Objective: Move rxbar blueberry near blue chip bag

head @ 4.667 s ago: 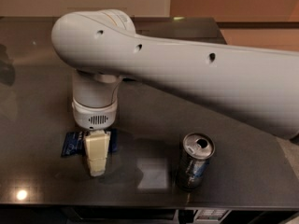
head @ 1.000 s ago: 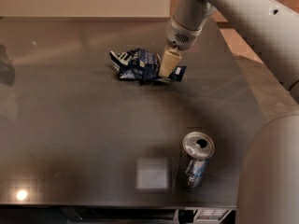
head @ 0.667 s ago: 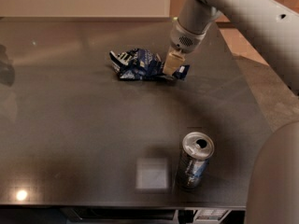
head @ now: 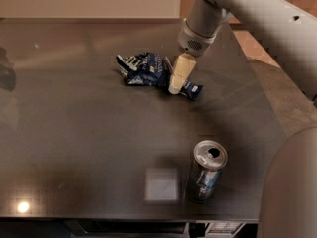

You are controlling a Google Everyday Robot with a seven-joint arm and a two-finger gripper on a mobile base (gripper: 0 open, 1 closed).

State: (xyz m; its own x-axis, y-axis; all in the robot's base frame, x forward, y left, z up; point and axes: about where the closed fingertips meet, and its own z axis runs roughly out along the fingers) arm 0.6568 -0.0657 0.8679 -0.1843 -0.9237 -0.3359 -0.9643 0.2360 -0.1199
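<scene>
The rxbar blueberry [head: 191,89] is a small flat dark-blue wrapper low at the table surface, just right of the blue chip bag [head: 143,68]. The bag is a wrinkly blue-and-white foil bag on the far middle of the dark table [head: 74,133]. My gripper [head: 175,87] points down from the upper right, between the bag and the bar. It is open over the bar's left end. The bar's right end sticks out to the right. The bar's left end is hidden behind the gripper.
An opened drink can [head: 206,171] stands upright near the table's front right. A pale square reflection [head: 161,184] lies to its left. My arm [head: 257,19] crosses the upper right, and part of it fills the lower right corner [head: 292,192].
My gripper has moved slightly up and opened fully, and the bar is at table level beside the chip bag. The bag and can have not moved.
</scene>
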